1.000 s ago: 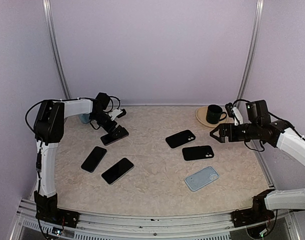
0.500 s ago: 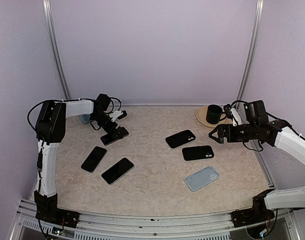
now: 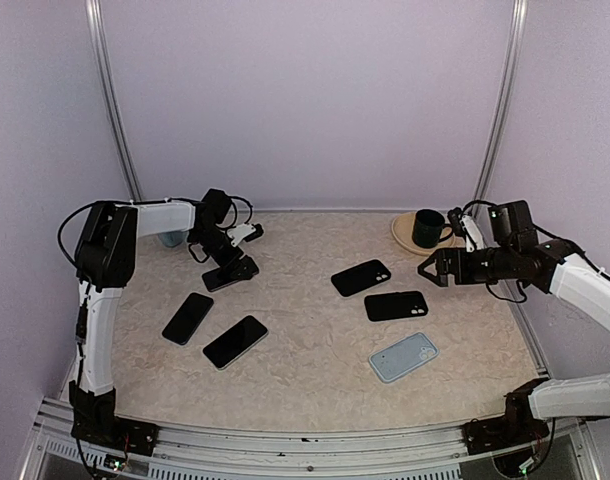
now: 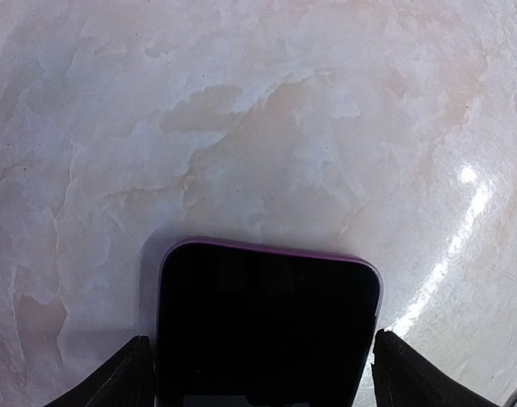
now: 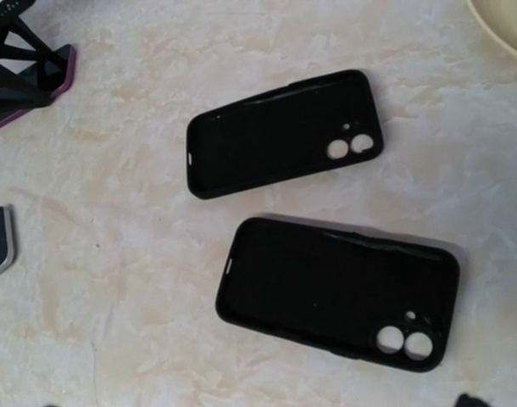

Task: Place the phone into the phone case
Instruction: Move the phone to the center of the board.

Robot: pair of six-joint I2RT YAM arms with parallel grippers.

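You have three phones and three cases on the table (image 3: 315, 385): two black cases (image 3: 361, 277) (image 3: 396, 305) and one pale blue case (image 3: 403, 357). Your left arm reaches to the far left. The left gripper (image 3: 228, 264) sits low over the purple-edged phone (image 3: 233, 273), its fingers (image 4: 127, 377) against both long sides; whether they pinch it you cannot tell. The other two phones (image 3: 188, 317) (image 3: 235, 341) lie nearer. Your right gripper (image 3: 430, 268) hovers by the black cases with its fingers spread, near a mug (image 3: 423, 228) on a plate (image 3: 399, 237).

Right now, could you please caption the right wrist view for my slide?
An empty black case lies beside a second case on the marbled table, not touching.
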